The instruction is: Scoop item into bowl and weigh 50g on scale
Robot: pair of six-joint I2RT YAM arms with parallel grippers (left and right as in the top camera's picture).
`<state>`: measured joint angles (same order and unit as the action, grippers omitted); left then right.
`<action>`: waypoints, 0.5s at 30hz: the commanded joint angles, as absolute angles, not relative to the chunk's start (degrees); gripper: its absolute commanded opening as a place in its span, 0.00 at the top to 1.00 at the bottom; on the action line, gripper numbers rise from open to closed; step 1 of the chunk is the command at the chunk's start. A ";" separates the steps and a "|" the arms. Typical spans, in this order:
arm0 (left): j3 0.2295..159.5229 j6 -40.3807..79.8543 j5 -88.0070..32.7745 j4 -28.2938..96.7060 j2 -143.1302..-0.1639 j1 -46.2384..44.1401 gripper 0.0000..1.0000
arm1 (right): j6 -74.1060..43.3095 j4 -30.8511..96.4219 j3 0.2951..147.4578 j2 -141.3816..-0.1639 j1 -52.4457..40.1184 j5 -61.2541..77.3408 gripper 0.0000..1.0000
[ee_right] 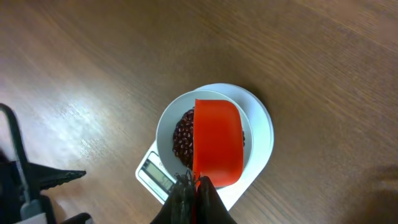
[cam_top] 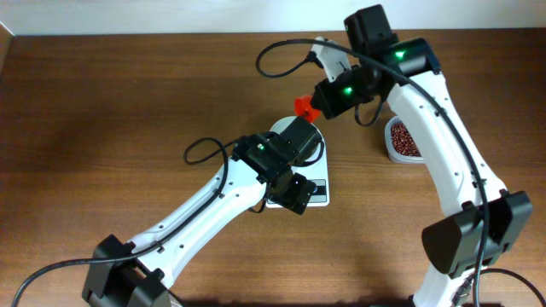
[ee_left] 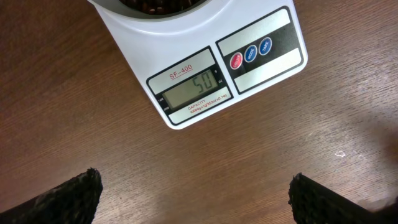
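The white scale (ee_left: 205, 59) lies on the wooden table; its display reads 50 in the left wrist view. It also shows in the right wrist view (ee_right: 261, 134) and the overhead view (cam_top: 317, 194). The white bowl (ee_right: 166, 127) stands on it with dark reddish-brown beans (ee_right: 184, 138) inside. My right gripper (ee_right: 194, 184) is shut on the handle of the orange-red scoop (ee_right: 217, 144), held above the bowl; the scoop also shows overhead (cam_top: 305, 107). My left gripper (ee_left: 196, 196) is open and empty, just in front of the scale.
A clear container (cam_top: 401, 141) with more beans stands to the right of the scale, under the right arm. The left arm (cam_top: 213, 205) covers most of the bowl in the overhead view.
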<state>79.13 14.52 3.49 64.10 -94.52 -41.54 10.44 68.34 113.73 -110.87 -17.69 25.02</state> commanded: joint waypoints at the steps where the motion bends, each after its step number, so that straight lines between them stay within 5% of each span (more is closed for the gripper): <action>1: 79.75 14.02 3.92 64.16 -94.72 -41.34 0.01 | 10.02 68.82 114.65 -110.74 -14.04 34.37 0.96; 7: 79.75 14.04 3.90 64.16 -94.72 -41.34 0.01 | 10.04 72.31 114.65 -110.74 -8.03 48.82 0.96; 15: 79.77 14.04 3.92 64.14 -94.72 -41.36 0.01 | 10.72 72.25 114.65 -110.85 -4.78 49.89 0.96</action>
